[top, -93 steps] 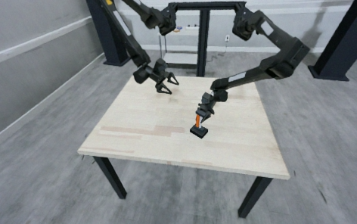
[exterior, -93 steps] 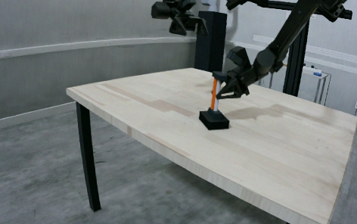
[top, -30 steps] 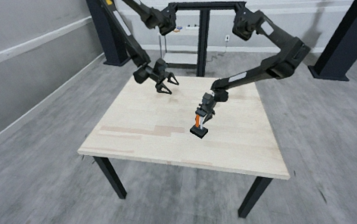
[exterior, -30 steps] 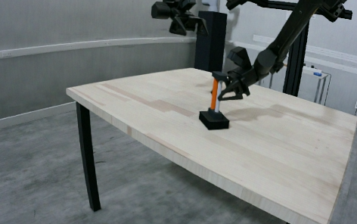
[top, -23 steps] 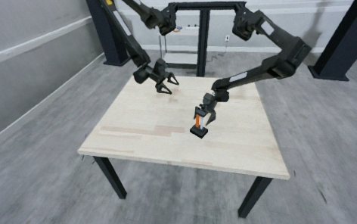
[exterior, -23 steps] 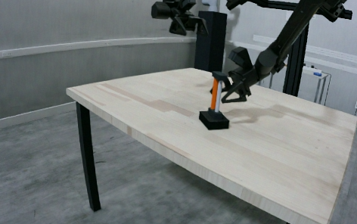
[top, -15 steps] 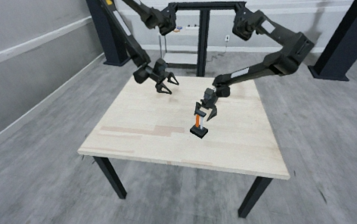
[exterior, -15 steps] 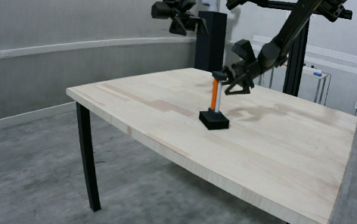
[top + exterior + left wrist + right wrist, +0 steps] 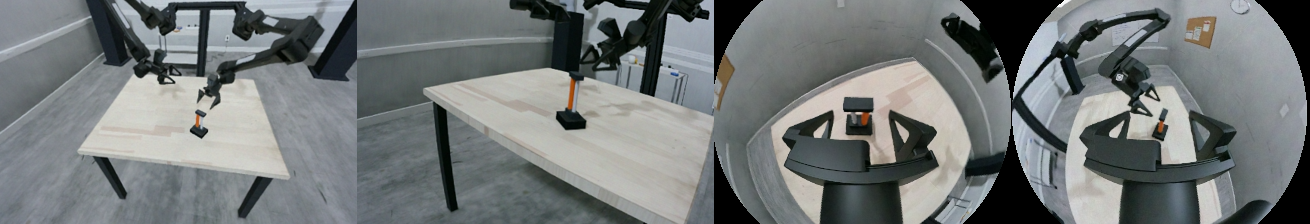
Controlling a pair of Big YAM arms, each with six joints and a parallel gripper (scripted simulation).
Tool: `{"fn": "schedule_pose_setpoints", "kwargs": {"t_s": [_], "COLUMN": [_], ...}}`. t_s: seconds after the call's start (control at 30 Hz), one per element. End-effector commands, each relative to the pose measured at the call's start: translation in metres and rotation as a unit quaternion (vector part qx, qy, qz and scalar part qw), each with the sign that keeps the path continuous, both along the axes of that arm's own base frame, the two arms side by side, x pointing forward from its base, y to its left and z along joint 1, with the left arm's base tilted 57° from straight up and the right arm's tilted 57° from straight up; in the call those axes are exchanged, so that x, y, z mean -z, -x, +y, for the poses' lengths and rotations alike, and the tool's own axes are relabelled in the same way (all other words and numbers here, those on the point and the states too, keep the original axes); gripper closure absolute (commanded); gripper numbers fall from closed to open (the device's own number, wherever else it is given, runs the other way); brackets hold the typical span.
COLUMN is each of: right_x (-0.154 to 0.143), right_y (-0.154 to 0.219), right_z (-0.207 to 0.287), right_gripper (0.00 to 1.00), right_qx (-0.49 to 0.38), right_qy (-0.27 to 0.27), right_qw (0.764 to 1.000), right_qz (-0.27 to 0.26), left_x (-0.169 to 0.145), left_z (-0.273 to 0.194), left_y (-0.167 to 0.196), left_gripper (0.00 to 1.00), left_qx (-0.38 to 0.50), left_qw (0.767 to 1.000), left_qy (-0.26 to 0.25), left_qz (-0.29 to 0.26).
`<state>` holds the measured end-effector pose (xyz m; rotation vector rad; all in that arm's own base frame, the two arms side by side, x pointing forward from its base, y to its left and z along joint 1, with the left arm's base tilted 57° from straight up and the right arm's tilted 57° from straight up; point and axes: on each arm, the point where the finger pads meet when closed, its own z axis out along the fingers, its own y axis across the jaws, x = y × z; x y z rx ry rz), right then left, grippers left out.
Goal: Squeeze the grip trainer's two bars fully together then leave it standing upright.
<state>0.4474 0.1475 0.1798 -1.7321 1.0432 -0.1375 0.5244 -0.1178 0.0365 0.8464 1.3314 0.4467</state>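
- Here's the pale wooden worktop [image 9: 151, 110] [image 9: 622, 159] [image 9: 914, 95], the broad stage, dark legs [image 9: 110, 178] [image 9: 445, 155] under its corners and darker patches in the grain!
- Over it reaches the left arm [image 9: 261, 58] [image 9: 650, 19] [image 9: 1134, 42], angled down towards the trainer.
- The right arm [image 9: 130, 39] is bent over the far part of the worktop, well apart from the action.
- Look at the left gripper [image 9: 205, 104] [image 9: 587, 66] [image 9: 861, 113] [image 9: 1156, 108]: nearly fully open, nothing in its grasp, fingers aimed at the trainer and clear of it!
- The right gripper [image 9: 178, 79] [image 9: 1159, 113] is spread wide too, holding nothing, above the worktop.
- And there's the grip trainer [image 9: 197, 121] [image 9: 571, 94] [image 9: 865, 119] [image 9: 1161, 126], upright on the worktop, just beyond the left gripper's fingertips and touched by neither gripper!
- Its black base [image 9: 199, 131] [image 9: 571, 120] [image 9: 859, 131] [image 9: 1160, 134] sits flat on the wood, the widest part of the piece.
- Up top, a black cap [image 9: 200, 113] [image 9: 576, 76] [image 9: 858, 104] [image 9: 1164, 114] crowns the bars.
- Between cap and base, it's the orange bar [image 9: 197, 121] [image 9: 571, 94] [image 9: 865, 119] [image 9: 1161, 126] beside the white bar [image 9: 201, 122] [image 9: 575, 96] [image 9: 854, 118], side by side with a gap showing from the left wrist: unsqueezed!
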Motion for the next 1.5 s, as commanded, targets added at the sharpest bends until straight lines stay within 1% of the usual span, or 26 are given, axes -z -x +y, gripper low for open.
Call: {"fn": "schedule_pose_setpoints", "kwargs": {"t_s": [0.0, 0.13, 0.2, 0.43, 0.7, 0.77, 1.0, 1.13, 1.47], "right_x": [-0.006, 0.001, 0.001, 0.000, 0.000, 0.000, 0.000, 0.000, 0.000], "right_y": [0.018, 0.014, 0.014, 0.014, 0.014, 0.014, 0.014, 0.014, 0.014], "right_z": [0.016, 0.009, 0.009, 0.009, 0.009, 0.009, 0.009, 0.009, 0.009], "right_gripper": [0.00, 0.00, 0.00, 0.00, 0.00, 0.00, 0.00, 0.00, 0.00], "right_qx": [-0.036, -0.028, -0.028, -0.028, -0.027, -0.027, -0.027, -0.027, -0.027], "right_qy": [0.014, 0.015, 0.015, 0.015, 0.015, 0.015, 0.015, 0.015, 0.015], "right_qw": [0.999, 0.999, 0.999, 0.999, 1.000, 1.000, 1.000, 1.000, 1.000], "right_qz": [-0.012, -0.004, -0.004, -0.004, -0.003, -0.003, -0.003, -0.003, -0.003], "left_x": [-0.028, -0.031, -0.031, -0.048, -0.060, -0.060, -0.070, -0.073, -0.069], "left_z": [-0.027, -0.036, -0.036, -0.052, -0.066, -0.066, -0.075, -0.075, -0.070], "left_y": [0.052, 0.057, 0.057, 0.044, 0.039, 0.039, 0.035, 0.035, 0.038], "left_gripper": [0.08, 0.08, 0.08, 0.08, 0.08, 0.08, 0.08, 0.08, 0.08], "left_qx": [0.016, -0.002, -0.002, -0.052, -0.111, -0.111, -0.155, -0.165, -0.168], "left_qw": [1.000, 1.000, 1.000, 0.998, 0.991, 0.991, 0.983, 0.982, 0.981], "left_qy": [0.002, 0.005, 0.005, 0.009, 0.010, 0.010, 0.006, -0.004, -0.008], "left_qz": [0.003, 0.028, 0.028, 0.045, 0.077, 0.077, 0.095, 0.095, 0.099]}}
